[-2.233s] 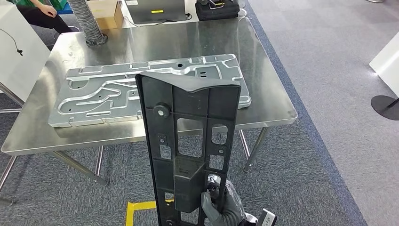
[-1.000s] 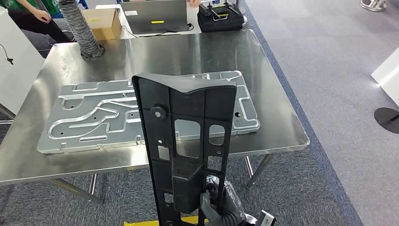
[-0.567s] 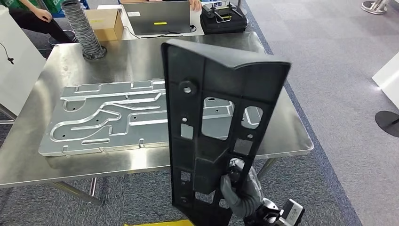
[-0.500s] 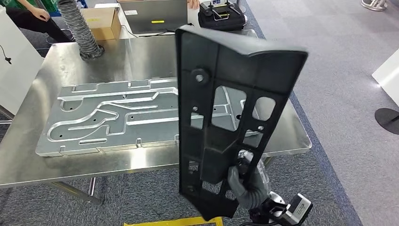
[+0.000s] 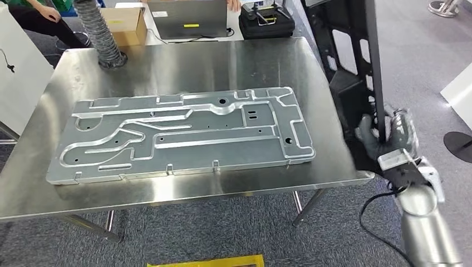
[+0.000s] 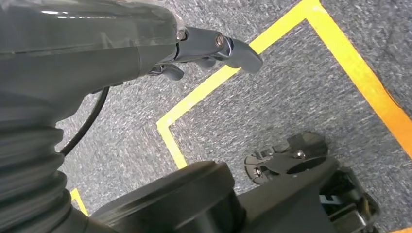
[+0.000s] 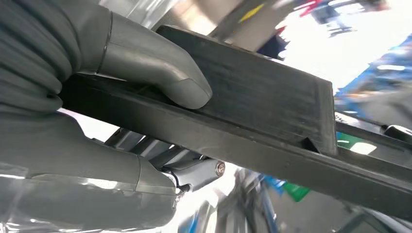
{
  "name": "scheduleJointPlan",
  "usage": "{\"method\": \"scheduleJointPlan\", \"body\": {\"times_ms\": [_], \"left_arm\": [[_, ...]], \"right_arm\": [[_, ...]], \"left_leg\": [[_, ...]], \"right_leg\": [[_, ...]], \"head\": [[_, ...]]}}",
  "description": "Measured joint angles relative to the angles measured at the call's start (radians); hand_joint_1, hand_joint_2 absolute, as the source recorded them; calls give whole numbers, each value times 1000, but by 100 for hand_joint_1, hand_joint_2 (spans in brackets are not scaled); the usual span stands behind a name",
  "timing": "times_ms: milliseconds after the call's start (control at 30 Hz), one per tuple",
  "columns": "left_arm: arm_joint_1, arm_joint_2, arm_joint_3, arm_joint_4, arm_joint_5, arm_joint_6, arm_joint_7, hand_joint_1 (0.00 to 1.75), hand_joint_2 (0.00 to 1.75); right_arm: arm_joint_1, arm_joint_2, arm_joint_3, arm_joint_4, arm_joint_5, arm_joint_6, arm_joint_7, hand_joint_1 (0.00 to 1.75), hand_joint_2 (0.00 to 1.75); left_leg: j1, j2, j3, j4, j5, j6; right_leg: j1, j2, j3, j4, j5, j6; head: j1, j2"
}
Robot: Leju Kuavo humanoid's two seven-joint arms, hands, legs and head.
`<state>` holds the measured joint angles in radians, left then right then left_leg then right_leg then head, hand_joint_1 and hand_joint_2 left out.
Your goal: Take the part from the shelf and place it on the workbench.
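Observation:
My right hand [image 5: 384, 133] grips the long black plastic part [image 5: 342, 92] near its lower end. The part stands upright and edge-on beside the right edge of the steel workbench [image 5: 183, 61], and its top runs out of the picture. In the right wrist view the thumb [image 7: 155, 73] presses on the part's flat rib [image 7: 252, 97], with the fingers wrapped round the other side. My left hand [image 6: 214, 46] hangs over the carpet, holding nothing, fingers loosely extended.
A large machined aluminium plate [image 5: 183, 133] covers the middle of the workbench. A corrugated hose [image 5: 100, 33], a cardboard box [image 5: 125, 25], a laptop [image 5: 183, 14] and a black case [image 5: 267, 22] sit at the far edge. A person [image 5: 39, 14] sits far left.
The part has swung from in front of my view out to the right, beside the table's right edge, and turned edge-on. My right hand rose with it. The plate now shows whole.

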<state>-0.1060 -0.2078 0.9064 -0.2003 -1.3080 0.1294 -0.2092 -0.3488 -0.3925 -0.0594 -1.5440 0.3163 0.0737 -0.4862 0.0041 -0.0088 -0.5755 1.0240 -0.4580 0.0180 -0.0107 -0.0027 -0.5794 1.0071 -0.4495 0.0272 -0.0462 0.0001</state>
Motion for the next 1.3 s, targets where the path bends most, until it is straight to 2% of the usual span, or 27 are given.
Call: {"method": "scheduleJointPlan", "body": {"times_ms": [67,100,200,233,267,300,333,400,433,500,567,600,633,700,733,767,800,867,900,933,1033,1100,1133,1200,1233,1267,1300], "left_arm": [[1,0,0,0,1,0,-7,0,175],[1,0,0,0,2,-1,-9,0,175],[4,0,0,0,3,-2,-12,0,175],[4,0,0,0,4,-2,-13,0,175],[5,0,0,0,4,-2,-14,0,175],[5,0,0,0,4,-2,-14,0,175],[5,-1,0,0,3,-2,-14,0,175],[4,-1,-1,0,1,-3,-15,0,175],[3,-1,-1,0,0,-4,-14,0,175],[1,-2,-5,0,-5,-8,-14,0,175],[-1,-3,-11,0,-11,-10,-13,0,175],[-3,-3,-14,0,-15,-10,-13,0,175],[-6,-3,-17,0,-18,-10,-12,0,175],[-14,-2,-19,0,-20,-11,-12,0,175],[-18,-2,-19,0,-20,-12,-12,0,175],[-21,-2,-20,0,-20,-14,-12,0,175],[-23,-2,-22,0,-20,-16,-12,0,175],[-24,-2,-26,0,-21,-19,-11,0,175],[-24,-2,-28,0,-21,-20,-11,0,175],[-23,-3,-31,0,-21,-21,-10,0,175],[-23,-4,-38,0,-23,-23,-7,0,175],[-23,-5,-41,0,-24,-22,-5,0,175],[-23,-5,-42,0,-24,-21,-4,0,175],[-22,-5,-42,0,-24,-21,-3,0,175],[-20,-5,-42,0,-24,-21,-2,0,175],[-19,-4,-42,0,-24,-21,-2,0,175],[-18,-4,-42,0,-25,-21,-2,0,175]], "right_arm": [[-71,-70,-14,94,77,-23,-14,175,175],[-108,-103,-15,140,113,-34,-20,175,175],[-227,-191,10,278,235,-73,-29,175,175],[-271,-218,33,328,291,-90,-29,175,175],[-315,-242,63,377,349,-108,-29,175,175],[-358,-266,98,424,408,-127,-29,175,175],[-400,-285,135,471,470,-151,-27,175,175],[-482,-310,214,560,575,-204,-18,175,175],[-520,-315,256,606,625,-231,-10,175,175],[-586,-314,337,691,702,-267,8,175,175],[-636,-299,411,765,753,-285,23,175,175],[-657,-283,448,802,772,-293,30,175,175],[-674,-261,485,838,789,-303,38,175,175],[-694,-206,551,901,813,-328,59,175,175],[-696,-177,577,927,820,-341,71,175,175],[-696,-145,601,953,826,-354,84,175,175],[-695,-114,621,976,830,-366,97,175,175],[-690,-51,652,1014,835,-391,120,175,175],[-687,-25,662,1029,836,-403,128,175,175],[-684,1,671,1044,836,-415,135,175,175],[-664,65,688,1075,833,-438,146,175,175],[-651,94,695,1088,831,-449,151,175,175],[-647,106,698,1094,829,-454,152,175,175],[-637,123,701,1106,825,-460,155,175,175],[-630,130,702,1112,824,-461,155,175,175],[-622,136,703,1117,823,-461,155,175,175],[-617,142,704,1121,823,-461,156,175,175]], "left_leg": [[0,-2,0,-6,5,15],[0,-3,0,-10,8,21],[-5,-2,-1,-10,8,31],[-8,-2,0,-9,7,32],[-9,-3,1,-8,6,33],[-10,-3,4,-7,4,34],[-11,-4,7,-6,2,33],[-14,-5,7,-5,-2,29],[-15,-6,5,-5,-2,25],[-15,-5,2,-6,-1,16],[-15,-5,-3,5,-12,5],[-14,-4,-15,34,-30,-1],[-13,-3,-39,85,-55,-7],[-10,-1,-107,219,-109,-14],[-10,0,-134,265,-119,-16],[-10,0,-144,275,-109,-17],[-10,0,-135,245,-79,-16],[-10,2,-79,107,0,-10],[-11,2,-53,45,24,-6],[-12,2,-37,7,36,-2],[-11,0,-31,-13,36,8],[-6,-1,-27,-22,41,18],[-3,0,-25,-25,43,22],[-4,-1,-25,-26,42,26],[-4,-1,-25,-25,41,26],[-4,-1,-24,-24,40,26],[-4,-2,-23,-23,38,25]], "right_leg": [[-5,-2,-9,19,-14,11],[-7,-1,-26,55,-35,16],[-9,0,-125,249,-115,24],[-10,0,-149,289,-119,25],[-9,0,-153,289,-103,24],[-9,0,-137,247,-69,21],[-9,0,-106,175,-26,17],[-4,1,-50,50,23,9],[-1,2,-37,19,29,5],[4,3,-36,5,26,-2],[-1,0,-32,-2,28,-13],[-4,0,-30,-6,30,-18],[-5,-1,-29,-8,30,-23],[-4,2,-28,-8,30,-28],[-3,3,-28,-7,29,-29],[-3,5,-27,-7,28,-29],[-2,6,-25,-6,27,-29],[-1,9,-22,-3,23,-27],[0,9,-23,-1,21,-25],[2,8,-25,0,20,-22],[4,6,-28,-1,19,-9],[2,5,-39,27,-3,0],[0,4,-60,72,-28,5],[-3,4,-127,210,-87,13],[-4,4,-159,267,-103,15],[-5,4,-175,291,-100,17],[-6,4,-170,272,-77,16]], "head": [[0,0],[0,0],[0,0],[0,0],[0,0],[0,0],[0,0],[0,0],[0,0],[0,0],[0,0],[0,0],[0,0],[0,0],[0,0],[0,0],[0,0],[0,0],[0,0],[0,0],[0,0],[0,0],[0,0],[0,0],[0,0],[0,0],[0,0]]}}
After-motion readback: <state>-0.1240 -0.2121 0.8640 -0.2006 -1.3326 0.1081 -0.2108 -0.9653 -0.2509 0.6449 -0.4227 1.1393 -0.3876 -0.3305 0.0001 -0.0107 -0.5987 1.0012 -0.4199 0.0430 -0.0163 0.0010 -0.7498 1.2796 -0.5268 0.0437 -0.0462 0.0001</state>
